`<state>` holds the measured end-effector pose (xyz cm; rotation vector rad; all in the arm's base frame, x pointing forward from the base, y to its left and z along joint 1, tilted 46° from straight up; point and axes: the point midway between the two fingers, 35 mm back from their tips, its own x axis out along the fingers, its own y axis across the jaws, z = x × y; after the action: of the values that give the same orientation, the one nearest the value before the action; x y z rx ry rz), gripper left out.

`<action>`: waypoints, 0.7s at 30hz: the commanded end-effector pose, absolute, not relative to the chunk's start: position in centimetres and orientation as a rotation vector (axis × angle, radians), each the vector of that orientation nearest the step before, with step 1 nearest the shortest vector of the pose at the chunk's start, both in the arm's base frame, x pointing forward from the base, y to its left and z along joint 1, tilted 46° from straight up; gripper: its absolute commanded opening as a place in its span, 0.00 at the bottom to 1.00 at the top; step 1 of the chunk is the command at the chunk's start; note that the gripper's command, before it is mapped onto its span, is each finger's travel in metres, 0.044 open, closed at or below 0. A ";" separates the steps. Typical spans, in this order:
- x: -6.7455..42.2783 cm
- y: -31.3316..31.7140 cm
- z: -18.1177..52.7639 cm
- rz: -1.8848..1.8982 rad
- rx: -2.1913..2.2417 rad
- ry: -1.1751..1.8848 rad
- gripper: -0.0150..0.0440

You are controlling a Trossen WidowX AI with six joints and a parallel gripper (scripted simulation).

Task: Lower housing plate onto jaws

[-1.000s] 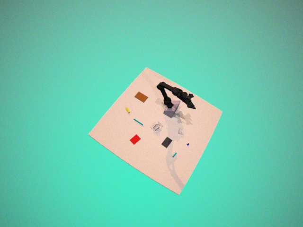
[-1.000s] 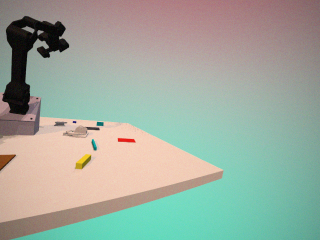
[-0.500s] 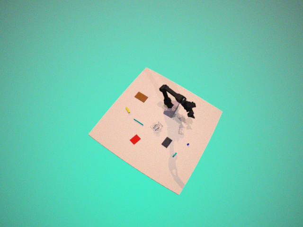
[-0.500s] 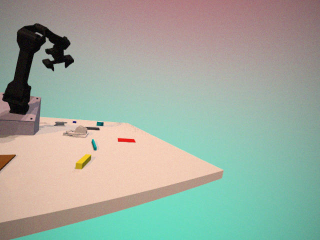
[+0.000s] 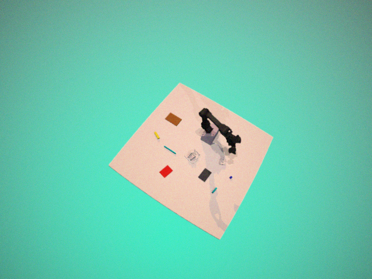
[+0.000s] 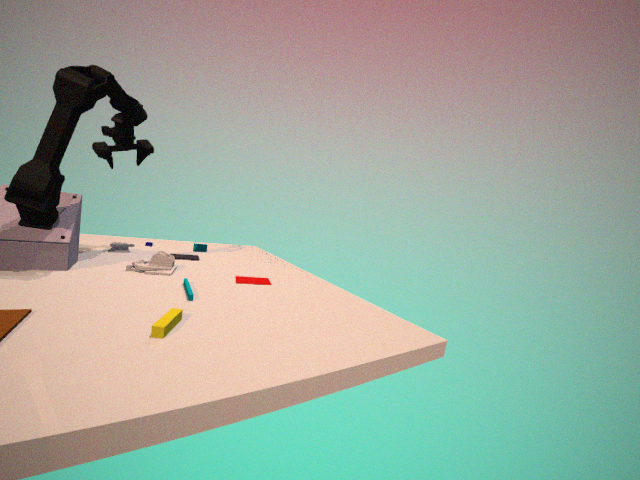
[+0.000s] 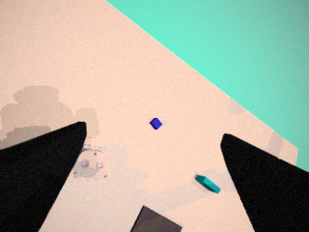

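Well, you have one black arm [image 5: 219, 121] [image 6: 56, 129] on one greyish-purple block [image 5: 209, 139] [image 6: 38, 254], and its one gripper [image 5: 232, 149] [image 6: 125, 165] [image 7: 155, 133] hangs above the table [image 5: 180, 195] [image 6: 258, 351] [image 7: 121, 72], pointing down. Its two fingers stand wide apart with nothing between them.

Your small grey piece [image 5: 221, 161] [image 6: 121, 246] [image 7: 90, 165], apparently the housing plate, lies on the table, well below the gripper and apart from the one pale assembly [image 5: 192, 156] [image 6: 153, 264]. You cannot tell from here how the assembly's two jaws sit on their pins.

You also have three flat rectangles: one brown [image 5: 173, 119] [image 6: 11, 321], one red [image 5: 165, 171] [image 6: 253, 280] and one dark grey [image 5: 204, 174] [image 6: 186, 256] [image 7: 156, 221]. Count two teal pieces, a long bar [image 5: 170, 149] [image 6: 188, 289] and a shorter block [image 5: 214, 190] [image 6: 200, 248] [image 7: 208, 184]. There is one yellow bar [image 5: 156, 135] [image 6: 166, 323] near the brown rectangle, and one small blue cube [image 5: 231, 177] [image 6: 148, 243] [image 7: 155, 124]; your wrist view shows it between the fingertips' directions, down on the table.
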<state>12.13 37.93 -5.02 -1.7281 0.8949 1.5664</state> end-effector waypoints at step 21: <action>15.2 26.9 -15.0 1.210 -1.938 1.420 1.00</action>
<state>15.13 28.49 -13.87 -1.9105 1.3548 1.2545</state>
